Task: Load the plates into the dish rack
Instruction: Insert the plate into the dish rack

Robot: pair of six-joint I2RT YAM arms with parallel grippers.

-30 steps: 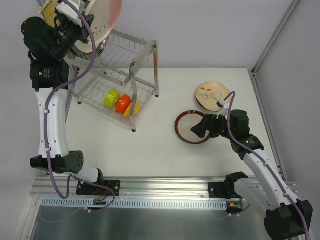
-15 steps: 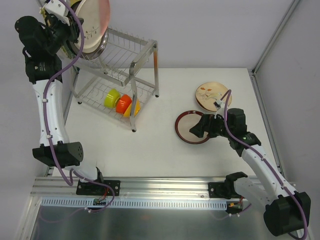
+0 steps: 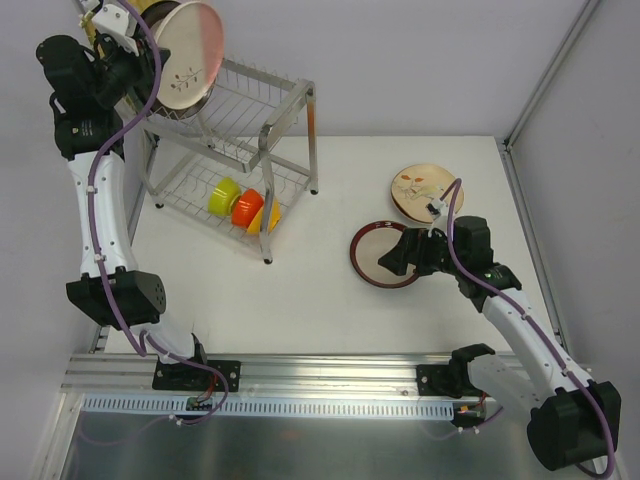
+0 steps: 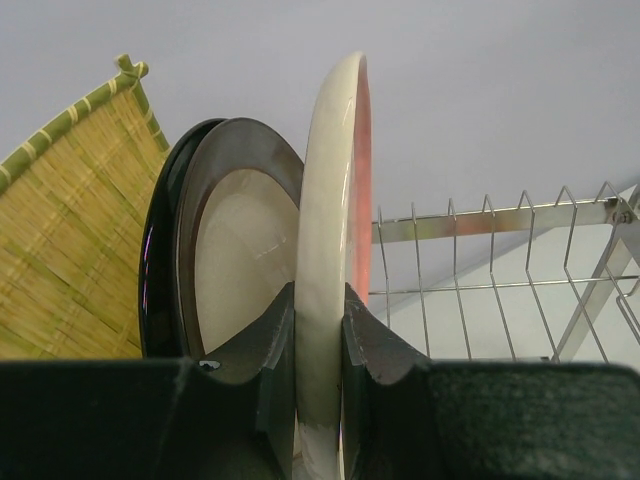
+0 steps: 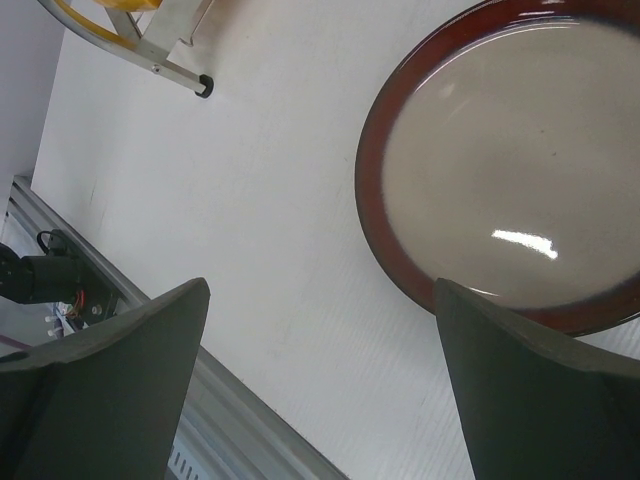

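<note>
My left gripper (image 3: 148, 72) (image 4: 320, 300) is shut on the edge of a cream floral plate with a pinkish rim (image 3: 187, 58) (image 4: 335, 200), held upright over the top tier of the dish rack (image 3: 262, 140) (image 4: 480, 270). Just behind it in the rack stand a round dark-rimmed cream plate (image 4: 235, 250) and a square yellow woven plate (image 4: 60, 240). On the table lie another dark-rimmed plate (image 3: 378, 262) (image 5: 500, 160) and a cream floral plate (image 3: 425, 192). My right gripper (image 3: 395, 257) (image 5: 320, 390) hangs open low over the right side of the dark-rimmed plate, one finger (image 5: 540, 400) over its rim.
Green (image 3: 223, 195), orange (image 3: 245, 207) and yellow (image 3: 265, 219) bowls sit in the rack's lower tier. A rack leg (image 5: 180, 62) stands on the table left of the right gripper. The table's metal front rail (image 3: 320, 375) runs along the near edge.
The left arm has lowered the held plate toward the rack's top tier, turning its face up toward the camera. The right arm has hardly moved.
</note>
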